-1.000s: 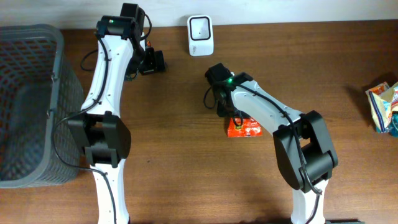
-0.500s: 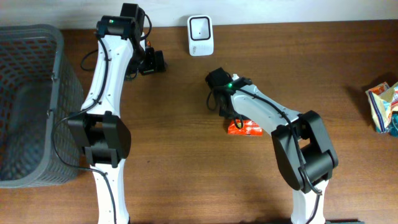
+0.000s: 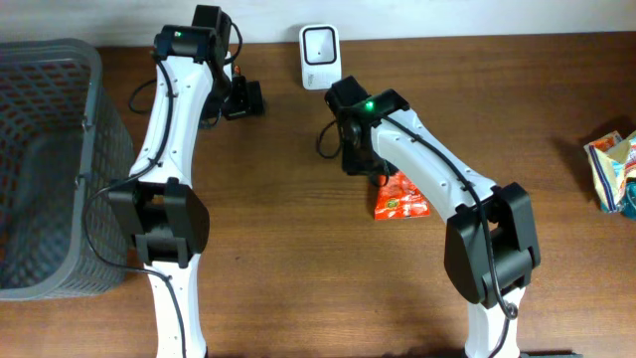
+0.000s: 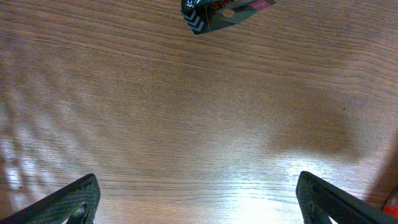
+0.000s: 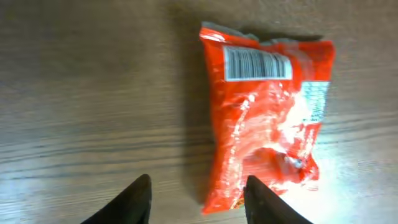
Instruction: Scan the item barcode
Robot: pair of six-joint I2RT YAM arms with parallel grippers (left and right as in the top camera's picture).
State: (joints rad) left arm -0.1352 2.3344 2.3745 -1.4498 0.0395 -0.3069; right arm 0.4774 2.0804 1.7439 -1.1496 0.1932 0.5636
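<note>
Moved since a second ago: right arm has swung up toward the scanner (image 3: 320, 57), and the red packet (image 5: 267, 118), then half hidden under it, now lies less covered and turned lengthwise on the tabletop (image 3: 278, 259). Left tool (image 4: 199, 193): jaws wide, empty, over bare wood. Right tool (image 5: 198, 183): jaws apart, gripping nothing, just above the packet's lower end. Packet: flat, barcode (image 5: 258, 64) up, apart from scanner; a pickup likely comes next.

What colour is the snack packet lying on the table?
Orange-red packet, with a white barcode panel; clearest in the right wrist view.
</note>
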